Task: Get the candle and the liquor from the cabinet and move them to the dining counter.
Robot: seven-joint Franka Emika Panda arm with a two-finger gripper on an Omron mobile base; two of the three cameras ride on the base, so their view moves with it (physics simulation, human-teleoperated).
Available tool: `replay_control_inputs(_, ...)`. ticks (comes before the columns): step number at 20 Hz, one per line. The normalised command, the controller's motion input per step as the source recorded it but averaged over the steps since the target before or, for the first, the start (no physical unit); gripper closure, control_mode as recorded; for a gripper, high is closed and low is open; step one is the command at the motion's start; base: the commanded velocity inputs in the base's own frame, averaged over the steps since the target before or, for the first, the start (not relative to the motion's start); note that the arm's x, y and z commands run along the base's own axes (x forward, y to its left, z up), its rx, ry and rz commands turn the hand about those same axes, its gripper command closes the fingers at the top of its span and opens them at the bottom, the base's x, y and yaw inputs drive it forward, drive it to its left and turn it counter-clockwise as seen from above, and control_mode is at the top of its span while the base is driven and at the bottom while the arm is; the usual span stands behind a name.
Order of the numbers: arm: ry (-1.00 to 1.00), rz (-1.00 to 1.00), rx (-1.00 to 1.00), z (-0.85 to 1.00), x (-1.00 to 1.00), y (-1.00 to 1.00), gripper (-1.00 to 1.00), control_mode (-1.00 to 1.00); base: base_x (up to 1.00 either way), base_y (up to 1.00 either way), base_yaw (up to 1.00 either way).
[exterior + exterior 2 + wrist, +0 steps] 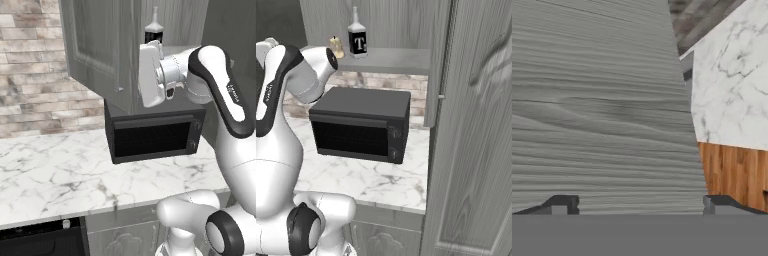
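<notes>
The liquor [357, 42], a pale bottle with a black label and a pale neck, stands on the shelf of the open cabinet [391, 60]. The small tan candle [336, 47] sits just left of it. In the left base view the liquor [153, 32] shows right above my white hand [151, 75], which is raised beside the shelf, above the microwave. My gripper [641, 205] is open with nothing between its fingertips [562, 203]; it faces a grey wood-grain cabinet panel [602, 110] close up. The dining counter is out of view.
A black microwave [155, 132] sits on the marble worktop [55, 170] under the cabinet. The left cabinet door [95, 45] and the right door [476, 125] both stand swung out. A brick wall [30, 75] backs the worktop. Marble [732, 90] and wooden floor [732, 175] show past the panel.
</notes>
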Motion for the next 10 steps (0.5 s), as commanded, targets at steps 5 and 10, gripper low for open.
replay_control_inputs(5, 0.02, 0.11, 0.03, 0.0, -0.15, 0.49, -1.0, -1.0, 0.0, 0.0, 0.0)
replay_control_inputs(10, 0.0, 0.09, 0.01, 0.0, -0.1, 0.52, -1.0, -1.0, 0.0, 0.0, 0.0)
